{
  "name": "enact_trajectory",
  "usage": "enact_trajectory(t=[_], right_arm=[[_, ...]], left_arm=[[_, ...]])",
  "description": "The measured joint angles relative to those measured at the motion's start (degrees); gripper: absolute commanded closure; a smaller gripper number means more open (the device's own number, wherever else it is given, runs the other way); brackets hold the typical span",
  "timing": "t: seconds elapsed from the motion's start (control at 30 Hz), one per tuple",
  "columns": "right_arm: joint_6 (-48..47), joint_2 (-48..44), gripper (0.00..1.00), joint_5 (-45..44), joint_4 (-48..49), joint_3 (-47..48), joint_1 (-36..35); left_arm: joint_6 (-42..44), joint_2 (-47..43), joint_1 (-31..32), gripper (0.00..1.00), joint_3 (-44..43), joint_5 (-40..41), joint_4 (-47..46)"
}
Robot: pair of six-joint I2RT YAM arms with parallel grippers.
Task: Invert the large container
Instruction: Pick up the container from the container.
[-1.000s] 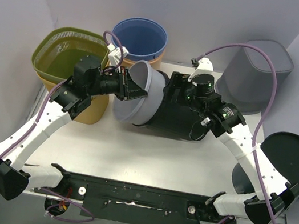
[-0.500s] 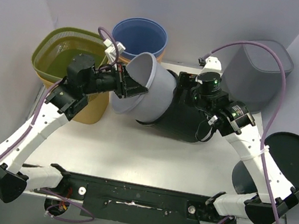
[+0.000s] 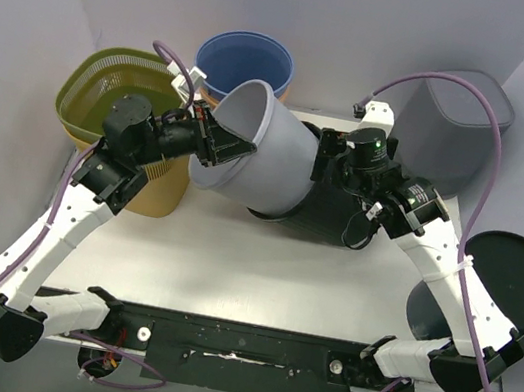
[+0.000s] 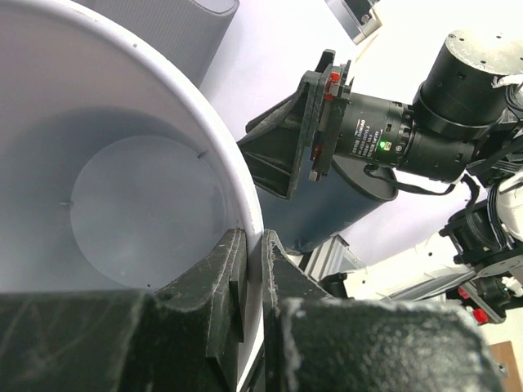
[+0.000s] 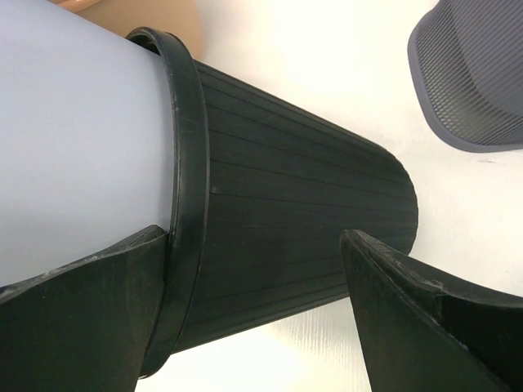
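Pale grey plastic identifies the inner container [image 3: 261, 155], which sits nested mouth-out in the black ribbed container [image 3: 325, 215].

**Change from one second earlier**
- The inner container's mouth is now higher and points more toward the far left. It reaches close to the blue bucket [image 3: 247, 61].
- More of its grey wall is exposed outside the black rim.
- The left hand [image 3: 220, 143] has travelled up and away with the rim.
- The right hand [image 5: 255, 237] has shifted slightly toward the far right.

**Condition of the large container**
- The black ribbed container lies tipped on its side over the middle of the tabletop [image 3: 258, 277].
- Its thick rolled rim faces the left arm and its closed base faces the right arm.
- Fine vertical ribs run along its wall, which tapers toward the base.
- The right wrist view shows the grey wall filling its mouth.

**Hand state**
- Left hand: closed tight on the inner container's rim, with one finger inside and one outside.
- Right hand: jaws spread wide, straddling the black wall just behind the rim. No grip is visible, and contact cannot be confirmed.

**Surroundings**
- An olive mesh basket [image 3: 117, 94] stands at far left.
- A grey mesh bin [image 3: 452, 123] stands at far right.
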State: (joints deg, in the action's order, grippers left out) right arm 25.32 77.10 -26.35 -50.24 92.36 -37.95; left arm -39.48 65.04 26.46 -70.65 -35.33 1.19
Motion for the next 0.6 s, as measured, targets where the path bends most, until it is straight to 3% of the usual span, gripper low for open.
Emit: enact_trajectory(t=[0.33,0.6], right_arm=[[0.63,-1.2,0.13,-2.03,1.49,-3.61,0.11],[-0.17,-1.25,0.12,-4.0,-4.92,-3.87,0.92]], left_arm=[[0.52,-0.22,-0.33,1.0,-0.66,1.97,-0.94],[0.7,-0.22,-0.44,1.0,-3.85,2.08,-1.49]])
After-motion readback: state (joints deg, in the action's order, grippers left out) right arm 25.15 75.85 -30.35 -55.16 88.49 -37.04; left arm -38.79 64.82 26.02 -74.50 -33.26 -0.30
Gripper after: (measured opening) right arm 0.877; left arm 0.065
